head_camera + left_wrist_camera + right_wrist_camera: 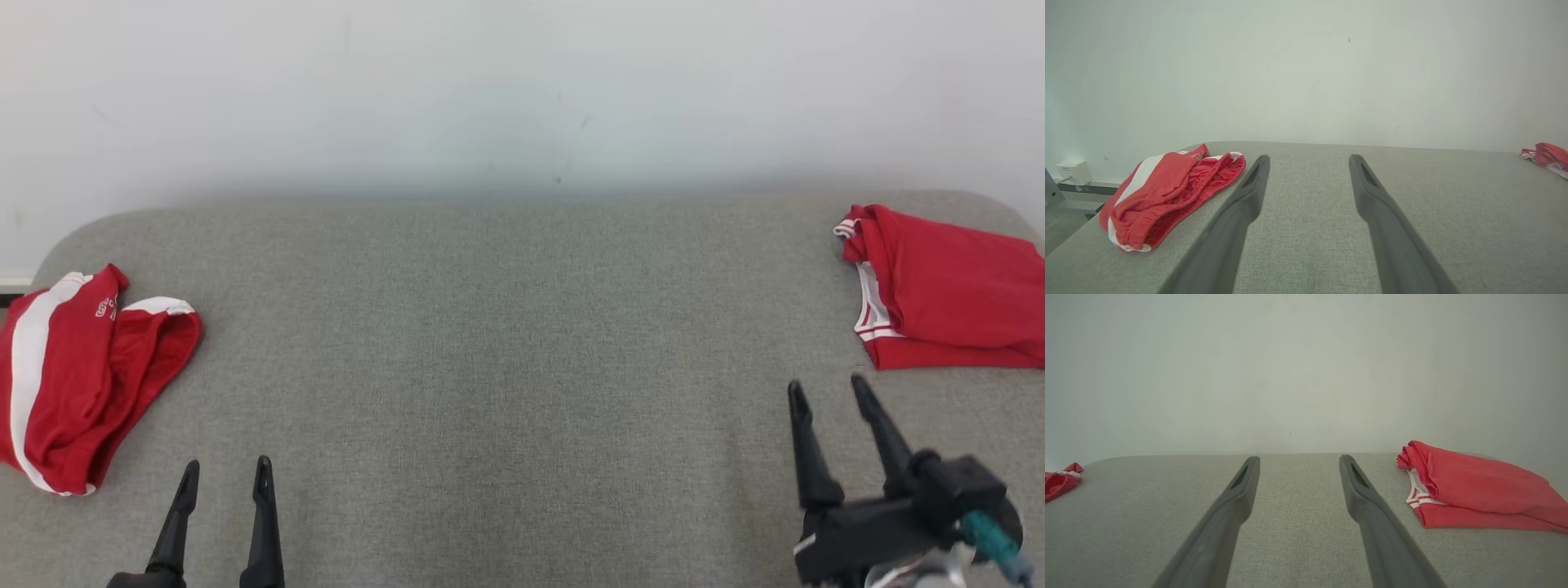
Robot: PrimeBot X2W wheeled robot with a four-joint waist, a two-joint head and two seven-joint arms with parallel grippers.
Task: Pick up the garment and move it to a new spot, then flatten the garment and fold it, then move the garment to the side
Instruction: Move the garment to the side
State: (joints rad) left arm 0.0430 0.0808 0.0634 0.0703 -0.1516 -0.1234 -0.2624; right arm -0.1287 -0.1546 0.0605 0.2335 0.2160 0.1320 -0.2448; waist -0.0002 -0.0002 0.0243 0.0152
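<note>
Shorts (73,376) lie left of L gripper (227,465), folded shirt (955,286) beyond R gripper (825,385); both spread, empty.

Heathered grey tabletop (522,367), red shorts (73,384) with a broad white side stripe, a red shirt (955,286) with white, red-lined trim, and an off-white wall (522,82).

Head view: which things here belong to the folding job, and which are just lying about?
Job: crumpled red shorts, probably next to fold; left end effector and right end effector, both open; grey table.
Lying about: folded red shirt, seemingly finished already; white box by the wall.
</note>
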